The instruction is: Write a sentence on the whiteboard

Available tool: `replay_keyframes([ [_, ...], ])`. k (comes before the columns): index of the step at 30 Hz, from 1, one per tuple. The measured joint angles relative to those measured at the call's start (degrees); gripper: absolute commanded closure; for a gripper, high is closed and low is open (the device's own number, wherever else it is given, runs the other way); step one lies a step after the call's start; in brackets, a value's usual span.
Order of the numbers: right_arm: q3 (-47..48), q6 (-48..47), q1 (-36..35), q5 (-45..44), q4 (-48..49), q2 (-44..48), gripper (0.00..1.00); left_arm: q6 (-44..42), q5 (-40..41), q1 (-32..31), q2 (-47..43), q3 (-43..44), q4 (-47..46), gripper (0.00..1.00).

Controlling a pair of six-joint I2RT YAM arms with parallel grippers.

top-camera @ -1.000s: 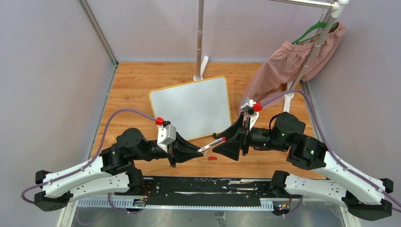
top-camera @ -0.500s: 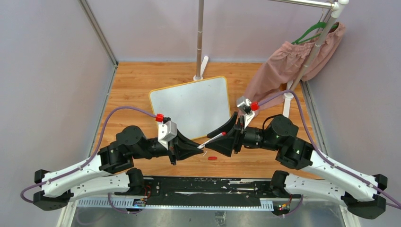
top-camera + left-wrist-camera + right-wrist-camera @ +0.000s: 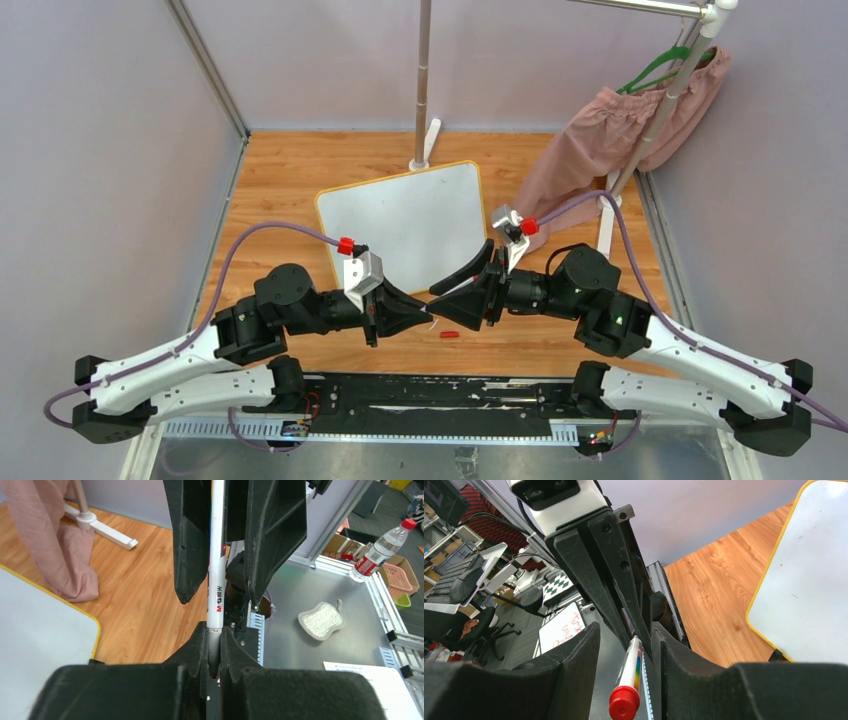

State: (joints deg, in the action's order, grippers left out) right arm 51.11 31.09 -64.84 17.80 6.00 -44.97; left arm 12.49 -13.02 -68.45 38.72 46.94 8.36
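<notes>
My left gripper (image 3: 214, 647) is clamped tight on the lower end of a white marker pen with a red tip and printed barrel (image 3: 216, 575); the black fingers (image 3: 197, 645) pinch the barrel with no gap either side. In the overhead view the left gripper (image 3: 425, 315) points right, nose to nose with my right gripper (image 3: 448, 300) above the wooden tabletop (image 3: 280, 180).

The right gripper's jaws are partway open and straddle the same pen. In the right wrist view the marker (image 3: 628, 682) sits between the two black fingers (image 3: 574, 675), red end toward the camera, with daylight on the left side, so the right jaws are not gripping it yet. Whether the right-hand finger touches the barrel, I can't tell.

The flat white rectangular whiteboard with rounded corners and thin yellow-orange rim (image 3: 405, 225) lies flat on the tabletop just beyond both grippers, a little rotated, its near edge close behind the two wrists. Its surface looks blank from above; no red words visible. Its corner shows in the left wrist view (image 3: 45, 625) and the right wrist view (image 3: 804, 590).

A small red pen cap (image 3: 449, 334) lies on the wood just near of the grippers. A pink cloth garment (image 3: 600, 140) hangs from a white rack (image 3: 655, 115) at far right.
</notes>
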Motion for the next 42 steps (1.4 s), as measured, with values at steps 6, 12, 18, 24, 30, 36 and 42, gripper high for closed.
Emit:
replay_keyframes([
  [6, 0.00, 0.00, -0.48, -0.39, -0.04, -0.68, 0.68, -0.04, 1.55, 0.00, -0.57, 0.42, 0.70, 1.00],
  [12, -0.02, 0.00, -0.55, -0.92, -0.15, -0.63, 0.70, -0.04, 1.75, 0.00, -0.87, 0.74, 0.98, 1.00],
  [18, -0.02, -0.02, -0.74, -1.53, -1.05, -1.07, 0.75, -0.04, 1.73, 0.00, -0.90, 0.74, 1.09, 1.00],
  [24, -0.02, -0.26, -1.07, -2.49, -1.40, -1.40, 0.96, 0.09, 2.05, 0.02, -0.90, 0.74, 1.44, 1.00],
  [30, -0.94, -0.55, -1.20, -4.15, -1.07, -0.44, 1.00, -0.44, 3.23, 0.00, -1.03, 0.74, 2.16, 0.01],
  [36, -1.33, -3.72, -1.22, -11.17, -2.16, 3.76, 1.00, -0.17, 14.88, 0.00, -7.78, -3.28, 5.27, 0.00],
  [42, -1.33, -8.94, -1.25, -19.08, -6.38, 7.78, 1.00, -1.97, 30.16, 1.99, -11.76, -3.98, 11.41, 0.00],
])
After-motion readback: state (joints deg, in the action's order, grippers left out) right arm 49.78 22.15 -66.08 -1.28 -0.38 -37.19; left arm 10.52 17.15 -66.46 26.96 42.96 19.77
